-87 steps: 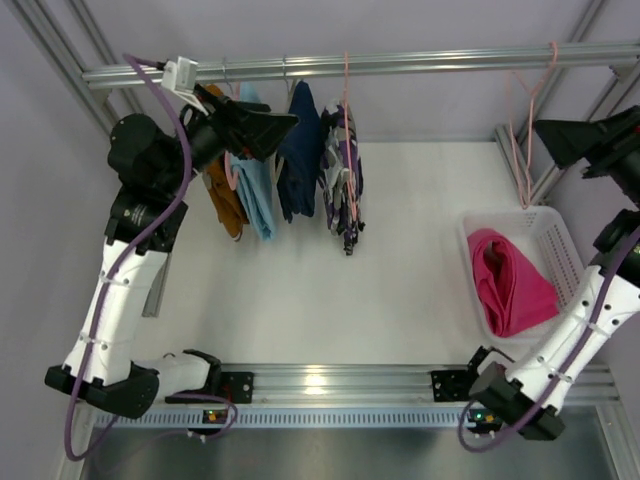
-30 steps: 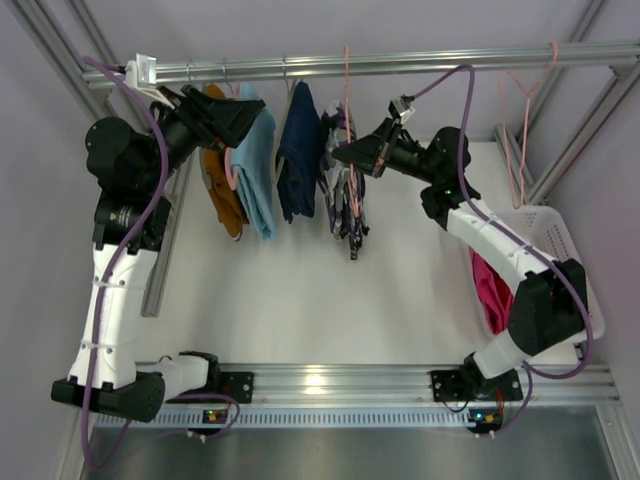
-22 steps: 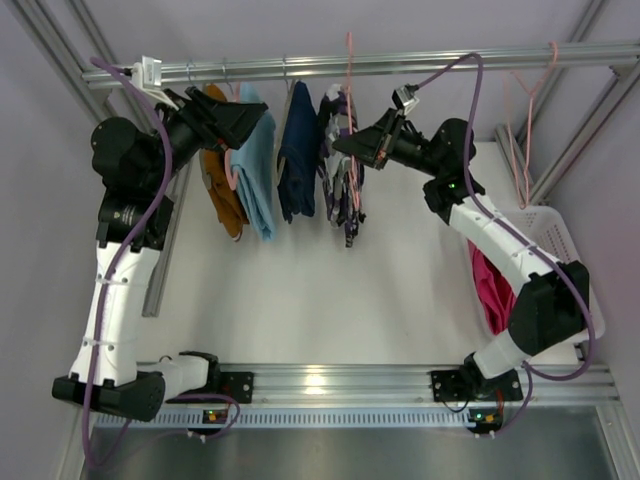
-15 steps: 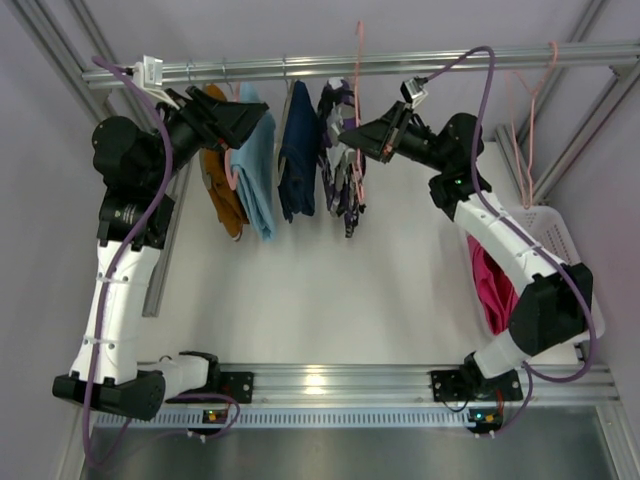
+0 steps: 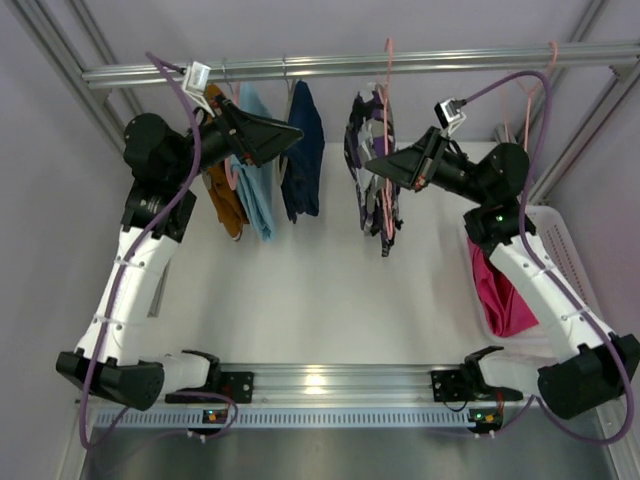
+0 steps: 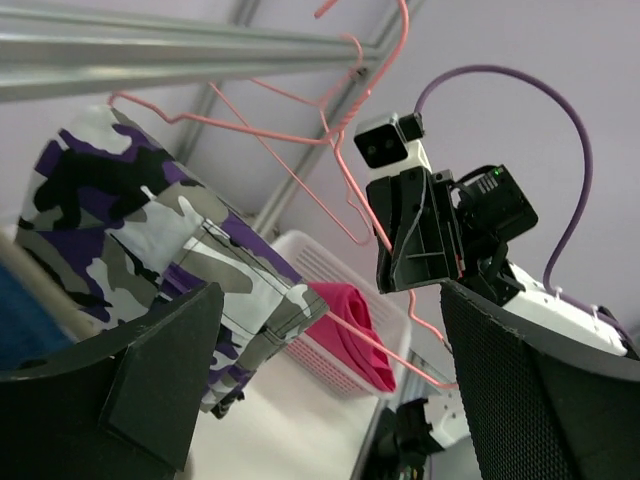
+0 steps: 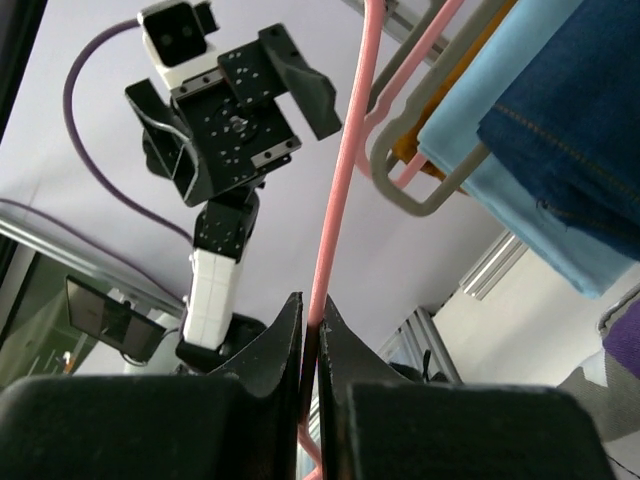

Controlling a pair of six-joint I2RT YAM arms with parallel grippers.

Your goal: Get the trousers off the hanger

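Note:
The dark navy trousers [image 5: 372,165] with a white and purple pattern hang folded over a pink hanger [image 5: 386,130]. My right gripper [image 5: 376,165] is shut on the hanger's wire, and the right wrist view shows its jaws pinching the pink wire [image 7: 345,160]. My left gripper [image 5: 290,135] stands open to the left, pointing at the trousers without touching them. In the left wrist view the patterned trousers [image 6: 150,230] hang between my wide fingers [image 6: 160,370]. The magenta-pink trousers [image 5: 505,290] lie in the basket [image 5: 565,240].
A metal rail [image 5: 330,66] crosses the back. Orange [image 5: 225,205], light blue [image 5: 258,195] and dark blue [image 5: 303,160] garments hang at its left. Empty pink hangers [image 5: 525,110] hang at the right. A frame post [image 5: 570,150] stands behind the basket.
My right gripper has carried the hanger and patterned trousers to the right, away from the other garments. My left gripper has swung right after them.

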